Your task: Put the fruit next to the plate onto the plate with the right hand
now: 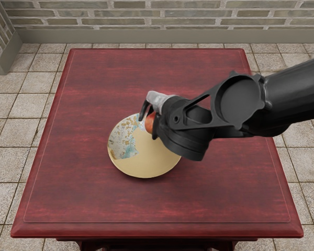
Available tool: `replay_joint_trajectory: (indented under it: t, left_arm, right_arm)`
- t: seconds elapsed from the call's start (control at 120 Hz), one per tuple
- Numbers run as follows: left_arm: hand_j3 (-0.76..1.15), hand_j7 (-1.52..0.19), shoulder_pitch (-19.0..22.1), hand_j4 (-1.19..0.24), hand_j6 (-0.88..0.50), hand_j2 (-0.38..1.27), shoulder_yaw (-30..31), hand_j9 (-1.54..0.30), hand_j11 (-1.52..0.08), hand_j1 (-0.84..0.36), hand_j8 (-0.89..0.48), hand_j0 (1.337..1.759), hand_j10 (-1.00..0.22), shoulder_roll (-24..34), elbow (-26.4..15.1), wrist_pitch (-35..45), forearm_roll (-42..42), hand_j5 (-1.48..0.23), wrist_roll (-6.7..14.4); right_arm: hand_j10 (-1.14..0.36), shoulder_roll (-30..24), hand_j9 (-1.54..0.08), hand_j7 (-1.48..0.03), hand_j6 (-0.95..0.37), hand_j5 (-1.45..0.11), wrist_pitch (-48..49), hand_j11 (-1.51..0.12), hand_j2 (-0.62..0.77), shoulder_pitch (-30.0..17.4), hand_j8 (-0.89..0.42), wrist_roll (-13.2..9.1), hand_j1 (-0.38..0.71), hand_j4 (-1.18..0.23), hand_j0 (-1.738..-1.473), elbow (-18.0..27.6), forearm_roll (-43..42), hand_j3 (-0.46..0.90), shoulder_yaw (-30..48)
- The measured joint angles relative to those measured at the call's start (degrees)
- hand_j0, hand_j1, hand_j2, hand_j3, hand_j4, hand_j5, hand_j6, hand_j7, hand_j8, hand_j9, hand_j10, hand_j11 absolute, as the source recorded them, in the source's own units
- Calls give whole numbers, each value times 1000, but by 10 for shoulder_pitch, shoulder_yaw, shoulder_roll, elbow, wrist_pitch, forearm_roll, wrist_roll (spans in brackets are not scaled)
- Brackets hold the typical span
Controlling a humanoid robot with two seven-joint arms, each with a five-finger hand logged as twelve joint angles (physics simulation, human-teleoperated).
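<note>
Standing by the dark red wooden table (94,78), I see nothing of the left arm at all, and that side of the tabletop carries nothing. A little left of centre sits the round cream ceramic plate (141,162), with mottled blue and brown patches on its left part and bare glaze across the rest.

Right at the plate's upper right edge is the small orange-red fruit (149,122). Only a sliver shows, so I cannot make out its shape or which way its long axis runs. The right hand (153,105) is curled down over it, with one dark finger hooked round its left side and a pale grey knuckle above. The fruit looks gripped inside that curl rather than merely touched. Whether it hangs just above the rim or rests on it, I cannot tell from here.

Further right, the bulky wrist covers the plate's right edge, and the black right arm (282,99) runs off toward the picture's right border.

The relation that counts is that the plate's open middle lies down and to the left of the hand, close by. I'd judge the task is near its end. What remains is a short carry toward that bare glaze, then letting go low so the fruit doesn't roll off.
</note>
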Motion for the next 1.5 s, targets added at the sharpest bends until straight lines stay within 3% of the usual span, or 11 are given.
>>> replay_joint_trajectory:
  t: [0.167, 0.4, 0.683, 0.933, 1.05, 1.183, 1.5]
  left_arm:
    - [0, -316, 0, -244, -244, 49, 0, -316, -316, 57, -244, 1658, -243, 0, 0, 0, 0, -316, 0]
    - [0, -316, 0, -244, -244, 49, 0, -316, -316, 57, -244, 1658, -243, 0, 0, 0, 0, -316, 0]
    - [0, -316, 0, -244, -244, 49, 0, -316, -316, 57, -244, 1658, -244, 0, 0, 0, 0, -316, 0]
    - [0, -316, 0, -243, -243, 49, 0, -316, -316, 57, -243, 1658, -243, 0, 0, 0, 0, -316, 0]
    - [0, -316, 0, -243, -243, 49, 0, -316, -316, 58, -243, 1658, -243, 0, 0, 0, 0, -316, 0]
    - [0, -316, 0, -243, -243, 49, 0, -316, -316, 58, -243, 1658, -243, 0, 0, 0, 0, -316, 0]
    - [0, -316, 0, -243, -243, 49, 0, -316, -316, 58, -243, 1658, -243, 0, 0, 0, 0, -316, 0]
  right_arm:
    - [-497, 0, -961, -934, -442, -947, 0, -964, 200, -34, -352, 1, 271, -711, -1653, -3, -28, 0, 21]
    - [-530, 0, -864, -847, -471, -855, 0, -868, 137, -52, -390, 1, 254, -646, -1654, -5, -36, 0, 27]
    - [-290, 0, -413, -409, -271, -411, -1, -414, 4, -65, -249, 1, -17, -313, -1657, -18, -44, 0, 34]
    - [-196, -4, -266, -264, -191, -265, -1, -266, -21, -57, -184, 22, -118, -203, -1658, 0, -65, 0, 111]
    - [-179, -60, -239, -238, -177, -239, -1, -239, -25, -68, -173, 41, -137, -183, -1658, 31, -78, 0, 189]
    - [-167, -155, -221, -220, -166, -220, 12, -221, -28, -118, -164, 66, -150, -169, -1658, 49, -83, 0, 285]
    - [-94, -346, -123, -123, -94, -123, 337, -123, -17, -290, -94, 71, -237, -95, -1658, 58, -74, 0, 447]
